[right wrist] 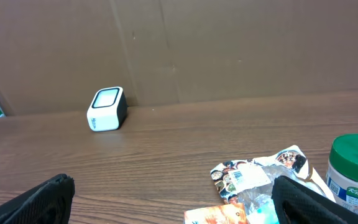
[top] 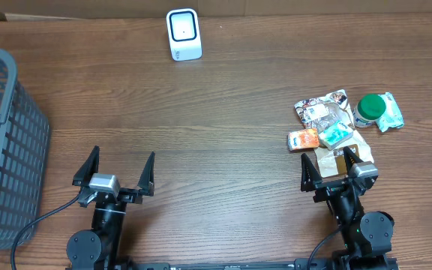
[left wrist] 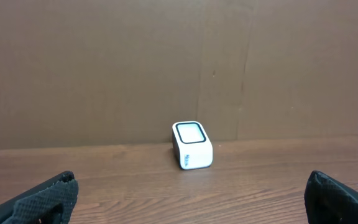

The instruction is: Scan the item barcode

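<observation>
Right gripper (top: 334,169) stands spread wide and empty, at the near edge of the item pile: brown packet (top: 337,157) closest, then orange packet (top: 304,139), teal packet (top: 334,133), foil sachet (top: 321,109) and green-lidded jar (top: 369,110). Left gripper (top: 121,177) is spread and empty too. The packets look light, limp and slick — best pinched by a flat edge seam. The barcode scanner (top: 184,34) stands well apart, across the table.

The only wording that can be read is the brand name "Knorr" on the white label of the green-lidded jar (right wrist: 355,177) at the lower right edge of the right wrist view; the print on the crumpled packets (right wrist: 253,177) beside it and the small mark on the white scanner (right wrist: 106,109) are too small to read.
</observation>
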Motion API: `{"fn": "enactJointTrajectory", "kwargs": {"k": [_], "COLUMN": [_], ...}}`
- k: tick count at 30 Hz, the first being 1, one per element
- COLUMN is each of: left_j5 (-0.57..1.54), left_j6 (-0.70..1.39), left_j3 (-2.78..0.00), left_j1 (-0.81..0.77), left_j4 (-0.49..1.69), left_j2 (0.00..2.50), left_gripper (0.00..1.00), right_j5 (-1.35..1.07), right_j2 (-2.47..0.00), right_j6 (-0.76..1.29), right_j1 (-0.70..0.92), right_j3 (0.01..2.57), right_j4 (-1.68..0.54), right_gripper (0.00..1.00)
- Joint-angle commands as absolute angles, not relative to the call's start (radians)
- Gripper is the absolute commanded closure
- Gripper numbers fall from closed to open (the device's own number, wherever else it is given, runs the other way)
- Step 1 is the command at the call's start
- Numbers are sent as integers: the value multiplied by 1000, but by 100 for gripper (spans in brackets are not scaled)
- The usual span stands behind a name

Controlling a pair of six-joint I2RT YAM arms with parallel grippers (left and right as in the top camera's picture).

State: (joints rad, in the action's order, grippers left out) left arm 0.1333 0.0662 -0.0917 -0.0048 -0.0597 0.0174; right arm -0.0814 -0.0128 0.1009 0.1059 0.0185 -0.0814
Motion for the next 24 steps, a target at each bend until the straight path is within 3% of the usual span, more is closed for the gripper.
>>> {"fn": "enactJointTrajectory", "kwargs": {"k": [1,8,24], "left_j5": [122,123,112], "left_j6": [23,22,-27], "left_j3": [-76,-6,-5], "left_j1": [1,0,0], "left_j4": [-72,-215,-49], "left_j2": [3,3,3], "left_gripper": [1,0,1], "right_j5": [-84,-84,-83], "right_j2": [-3,-3,-3], "right_j6": [104,104,104], "right_j1": [103,103,103], "right_j3": [8,8,8], "right_j4": [-77,-77,-77], "right_gripper": [0,0,0]}}
